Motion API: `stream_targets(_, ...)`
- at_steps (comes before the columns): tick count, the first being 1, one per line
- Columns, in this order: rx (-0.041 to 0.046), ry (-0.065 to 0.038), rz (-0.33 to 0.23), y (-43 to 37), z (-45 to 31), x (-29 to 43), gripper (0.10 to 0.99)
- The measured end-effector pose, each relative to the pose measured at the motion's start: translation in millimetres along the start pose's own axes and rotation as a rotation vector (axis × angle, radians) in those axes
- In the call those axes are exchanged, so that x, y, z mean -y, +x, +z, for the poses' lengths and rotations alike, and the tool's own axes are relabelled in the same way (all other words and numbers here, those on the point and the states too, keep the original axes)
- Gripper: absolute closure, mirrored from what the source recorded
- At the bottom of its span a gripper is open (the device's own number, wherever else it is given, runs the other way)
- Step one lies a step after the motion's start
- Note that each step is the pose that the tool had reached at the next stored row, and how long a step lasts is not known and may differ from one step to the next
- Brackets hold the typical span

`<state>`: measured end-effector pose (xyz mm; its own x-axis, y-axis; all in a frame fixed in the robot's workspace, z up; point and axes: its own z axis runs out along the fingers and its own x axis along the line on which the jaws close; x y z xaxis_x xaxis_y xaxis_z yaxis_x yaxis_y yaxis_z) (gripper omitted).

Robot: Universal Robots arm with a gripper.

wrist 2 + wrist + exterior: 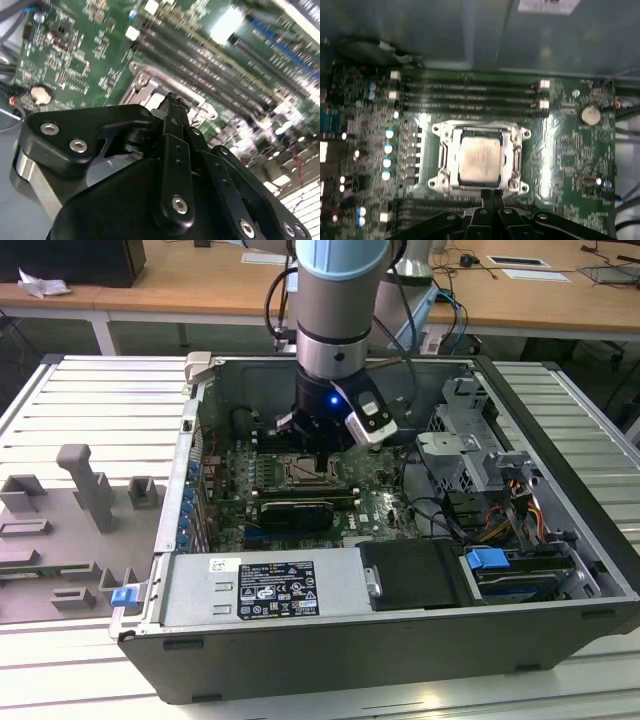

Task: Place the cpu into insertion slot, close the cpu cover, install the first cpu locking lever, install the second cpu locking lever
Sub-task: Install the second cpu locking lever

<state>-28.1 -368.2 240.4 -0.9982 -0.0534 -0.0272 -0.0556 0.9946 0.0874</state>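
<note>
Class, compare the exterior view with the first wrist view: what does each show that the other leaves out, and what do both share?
Exterior view alone: the whole computer case on a slatted table, the arm, a blue drive latch and grey fixtures.

First wrist view alone: the cpu seated in the insertion slot, the cpu cover framing it, and a coin cell.

Both: the green motherboard, memory slots, and the gripper beside the socket.

The end effector (492, 196) hides the insertion slot's (479, 157) near frame edge.
</note>
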Motion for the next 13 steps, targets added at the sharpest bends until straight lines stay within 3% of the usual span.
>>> stream_targets(2, 0.0001, 0.000, 0.000, 0.6, 0.0, 3.5, 0.980)
stream_targets(9, 0.0000, 0.000, -0.001, 16.1, 0.6, 8.1, 0.980)
stream_targets(13, 0.0001, 0.000, -0.001, 29.7, 2.7, 7.8, 0.980)
